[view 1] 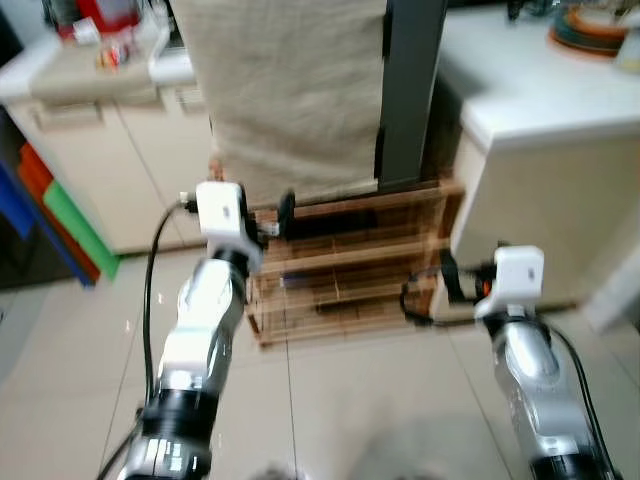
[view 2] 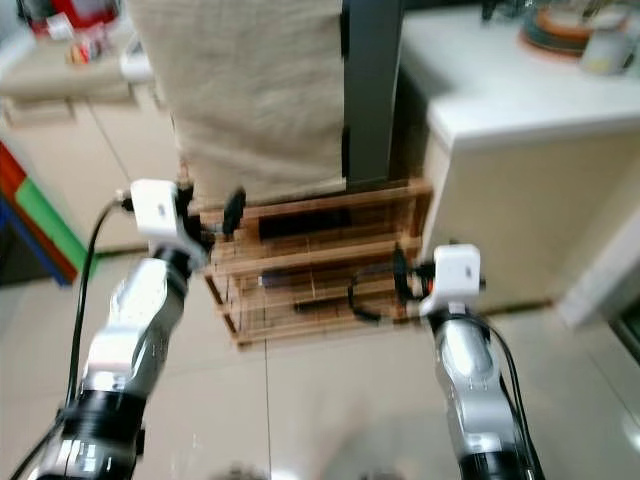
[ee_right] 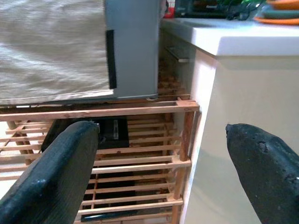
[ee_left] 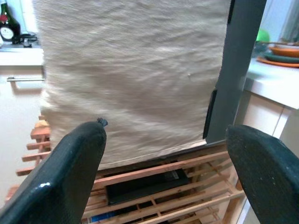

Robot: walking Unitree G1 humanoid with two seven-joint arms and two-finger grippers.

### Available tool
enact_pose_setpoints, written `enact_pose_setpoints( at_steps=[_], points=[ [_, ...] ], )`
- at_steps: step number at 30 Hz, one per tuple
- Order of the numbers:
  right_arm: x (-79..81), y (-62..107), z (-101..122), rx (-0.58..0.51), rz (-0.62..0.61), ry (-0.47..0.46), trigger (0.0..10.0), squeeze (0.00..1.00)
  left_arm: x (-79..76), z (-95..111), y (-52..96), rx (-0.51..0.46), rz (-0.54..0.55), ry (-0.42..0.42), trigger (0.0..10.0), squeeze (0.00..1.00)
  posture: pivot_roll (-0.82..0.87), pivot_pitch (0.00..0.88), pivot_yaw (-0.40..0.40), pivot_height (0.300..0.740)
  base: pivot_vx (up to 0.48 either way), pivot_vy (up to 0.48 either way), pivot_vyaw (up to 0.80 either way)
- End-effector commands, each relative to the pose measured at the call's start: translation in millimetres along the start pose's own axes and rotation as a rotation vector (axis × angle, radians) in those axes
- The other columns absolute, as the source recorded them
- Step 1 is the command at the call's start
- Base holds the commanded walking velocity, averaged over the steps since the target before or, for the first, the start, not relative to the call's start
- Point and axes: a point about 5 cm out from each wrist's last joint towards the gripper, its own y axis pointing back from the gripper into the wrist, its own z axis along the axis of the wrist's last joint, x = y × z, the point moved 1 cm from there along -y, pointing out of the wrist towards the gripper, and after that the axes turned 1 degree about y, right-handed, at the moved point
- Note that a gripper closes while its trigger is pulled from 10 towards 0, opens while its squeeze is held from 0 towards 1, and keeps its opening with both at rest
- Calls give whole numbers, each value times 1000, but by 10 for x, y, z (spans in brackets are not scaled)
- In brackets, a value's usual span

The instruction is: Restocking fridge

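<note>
Nothing legible on my feed right now. The dark bottle on the far counter in the left wrist view carries a round pale label, but it's too small and soft for me to make out any letters. The red containers on that counter in the head view are blurred, and I can't pick out any print on them either.

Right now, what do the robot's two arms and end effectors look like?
Both arms are silver metal with black collars low down. Each wrist carries a white boxy camera housing. The left end effector and right end effector each have two long black fingers with a matte, rounded look. A black cable loops along the left arm; another trails by the right.
</note>
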Motion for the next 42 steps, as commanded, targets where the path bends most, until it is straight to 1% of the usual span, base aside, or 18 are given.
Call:
enact_pose_setpoints(
  at_steps=[1,4,5,7,10,14,16,17,19,23,26,27,29,36,38,39,40,42],
  points=[
    [85,1,30,-19,26,-7,10000,0,114,0,33,16,31,-15,10000,0,-125,0,91,740,0,465,0],
    [98,26,4,-10,32,-7,10000,0,124,-6,35,24,37,-64,10000,0,-124,0,89,740,0,465,0],
    [113,61,-27,-1,40,-7,10000,0,135,-70,26,68,61,-116,10000,0,-124,0,89,740,0,0,0],
    [132,94,-48,5,48,-7,10000,0,118,-79,25,74,50,-109,10000,0,-126,0,90,740,0,0,0],
    [164,158,-71,9,64,-13,10000,0,93,-43,31,52,17,-35,10000,0,-126,0,90,740,247,0,0],
    [129,275,-119,21,62,-15,10000,0,125,-50,24,61,33,-47,10000,0,-128,0,91,740,445,0,0],
    [118,305,-135,26,60,-14,10000,0,134,-59,23,66,39,-47,10000,0,-130,0,92,740,446,0,0],
    [66,369,-172,36,42,-11,10000,0,157,-100,21,89,54,-53,10000,0,-130,0,92,740,446,0,0],
    [21,399,-176,35,22,-6,10000,0,166,-129,23,104,59,-47,10000,0,-130,0,92,740,446,0,0],
    [-29,379,-85,-10,-22,-27,10000,0,168,-227,36,144,51,-25,10000,0,-148,0,104,740,446,0,0],
    [-32,369,-30,-28,-35,-50,10000,0,184,-288,56,163,56,-14,10000,0,-149,0,104,740,446,0,0],
    [-30,354,1,-35,-36,-59,10000,0,202,-325,68,178,71,10,10000,0,-150,0,103,740,446,0,0],
    [-18,334,32,-44,-30,-63,10000,0,215,-339,67,182,84,19,10000,0,-148,0,100,740,446,0,0],
    [-18,315,41,-46,-24,-60,10000,0,234,-321,48,170,94,25,10000,0,-144,0,93,740,441,0,0],
    [-24,300,50,-47,-27,-60,10000,0,246,-310,47,159,94,29,10000,0,-144,0,93,740,379,293,0],
    [-29,291,51,-46,-30,-59,10000,0,241,-299,47,152,86,23,10000,0,-143,0,93,740,0,439,0],
    [-31,281,51,-43,-32,-58,10000,0,233,-284,46,143,73,-2,10000,0,-143,0,93,740,0,480,0],
    [-32,268,52,-39,-33,-54,10000,0,216,-267,47,130,65,-9,10000,0,-142,0,91,740,0,480,0]
  ],
)
